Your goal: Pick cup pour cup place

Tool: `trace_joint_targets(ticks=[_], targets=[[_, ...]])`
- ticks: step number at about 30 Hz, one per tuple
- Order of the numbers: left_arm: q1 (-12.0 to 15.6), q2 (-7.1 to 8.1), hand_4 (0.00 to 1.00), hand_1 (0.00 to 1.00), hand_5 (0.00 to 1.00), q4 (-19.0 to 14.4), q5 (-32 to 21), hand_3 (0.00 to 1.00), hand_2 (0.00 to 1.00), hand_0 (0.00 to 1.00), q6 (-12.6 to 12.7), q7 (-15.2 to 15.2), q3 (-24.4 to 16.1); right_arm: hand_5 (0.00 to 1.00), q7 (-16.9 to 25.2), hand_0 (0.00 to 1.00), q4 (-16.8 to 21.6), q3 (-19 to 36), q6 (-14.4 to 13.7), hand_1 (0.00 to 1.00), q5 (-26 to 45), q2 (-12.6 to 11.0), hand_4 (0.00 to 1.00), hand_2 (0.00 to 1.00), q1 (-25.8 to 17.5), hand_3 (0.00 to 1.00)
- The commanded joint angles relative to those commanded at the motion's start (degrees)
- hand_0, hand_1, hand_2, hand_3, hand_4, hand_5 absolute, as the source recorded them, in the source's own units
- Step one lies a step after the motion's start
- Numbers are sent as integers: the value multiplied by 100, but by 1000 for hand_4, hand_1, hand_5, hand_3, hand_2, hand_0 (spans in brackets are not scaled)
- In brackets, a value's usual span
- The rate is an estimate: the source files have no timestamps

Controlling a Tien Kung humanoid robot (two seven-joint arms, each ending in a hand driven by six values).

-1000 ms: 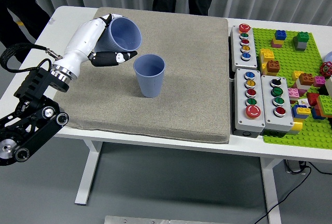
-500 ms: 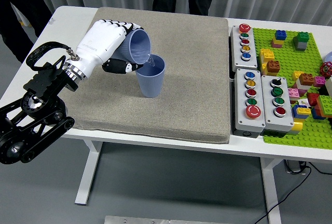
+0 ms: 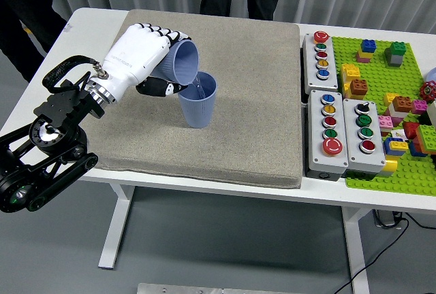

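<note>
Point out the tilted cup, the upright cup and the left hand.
tilted cup (image 3: 182, 62), head view, on its side wall near the rim
upright cup (image 3: 198, 109), head view, on its outer wall
left hand (image 3: 139, 56), head view, on the white back of the hand

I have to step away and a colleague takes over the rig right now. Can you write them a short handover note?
Left hand: shut on the held blue plastic cup, tipped with its mouth over the standing blue plastic cup on the grey mat.
Right hand: not in view.
Done: cup picked up; pour under way.
Left: finish pouring, right the held cup, set it on the mat, release.
</note>
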Motion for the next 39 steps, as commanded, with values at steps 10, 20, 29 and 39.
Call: trace_joint_targets(ticks=[10,20,29,39], targets=[[-109,66,724,461,236,93,63,462,459,533,77,51,134,77,0,674,0,18,-4,634,-13,-1,2,556,8,562],[-309,219,721,462,238,201,113,464,459,536,218,148,434,80,-2,674,0,19,-2,634,-15,-2,2,556,-1,561],[-422,310,720,461,239,139,113,464,457,536,282,181,654,80,-11,673,0,44,6,634,-59,4,2,556,-21,561],[-552,458,718,462,245,56,113,463,458,534,331,258,913,80,-11,674,0,41,12,634,-70,0,2,556,-33,561]])
